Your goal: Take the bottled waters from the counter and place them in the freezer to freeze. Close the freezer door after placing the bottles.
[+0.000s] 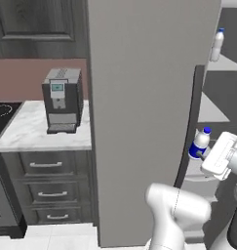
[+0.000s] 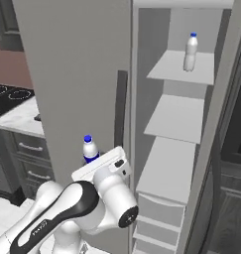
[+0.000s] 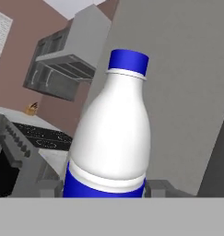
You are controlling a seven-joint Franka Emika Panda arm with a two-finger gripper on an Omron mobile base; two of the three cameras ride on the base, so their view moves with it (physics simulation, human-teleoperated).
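Gripper clamped on blue-banded bottle, held upright at the open freezer.

Far left: coffee machine [image 1: 63, 100] on the counter [image 1: 27, 134]. Middle: the closed fridge door [image 1: 139, 117], front showing. Just right of its dark handle, the gripper [image 1: 202, 155] holds the blue-banded bottle [image 1: 200, 143] by its lower blue band, cap up; in the hand view the bottle [image 3: 111, 138] sits between both finger tips. Right: freezer [image 2: 179, 119] shelves open, the pale bottle [image 2: 190, 52] standing on the top shelf, well above the gripper.

Two bottled waters [image 2: 191, 51] [image 2: 90, 149], perhaps one coffee machine [image 1: 62, 100].
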